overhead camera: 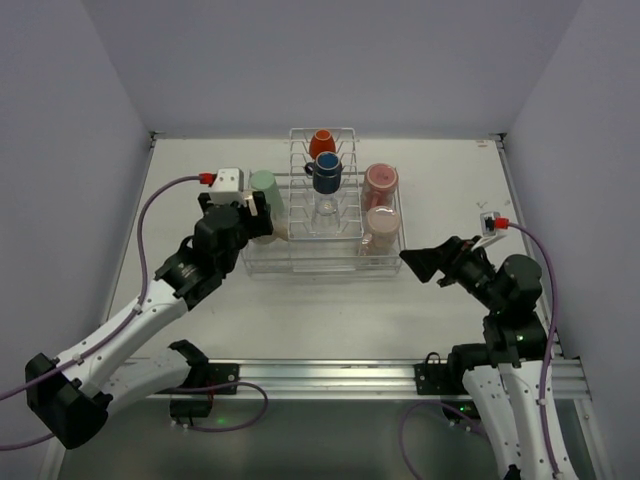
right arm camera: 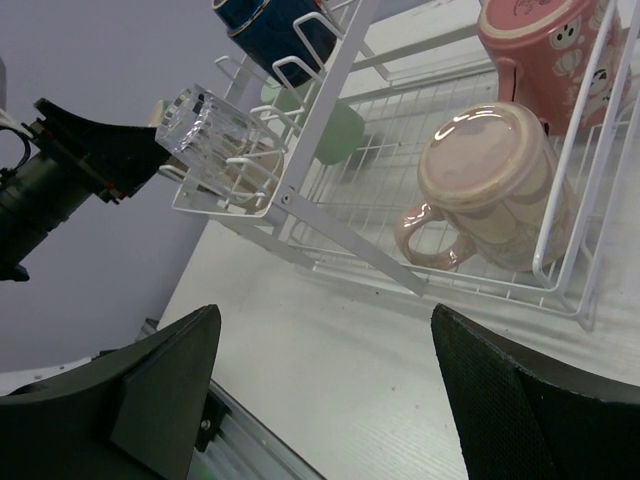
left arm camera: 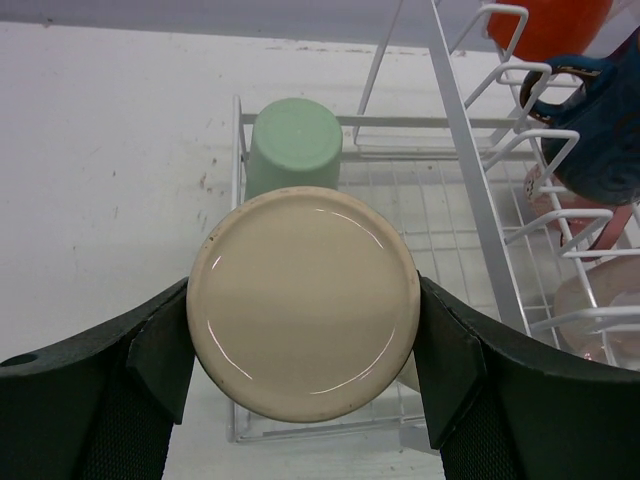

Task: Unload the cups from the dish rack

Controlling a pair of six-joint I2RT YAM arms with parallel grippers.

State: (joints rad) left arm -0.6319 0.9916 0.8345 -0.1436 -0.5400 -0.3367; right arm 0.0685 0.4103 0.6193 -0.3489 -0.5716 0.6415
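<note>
Cream ceramic mug (left arm camera: 303,302) clamped between left gripper (overhead camera: 255,218) fingers, above left bay of white wire dish rack (left arm camera: 470,150). Base turned toward wrist, axis along approach line. Right gripper (right arm camera: 320,400) held apart, empty, farther off.

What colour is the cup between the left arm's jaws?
The cup is cream; the left wrist view shows it best.
</note>
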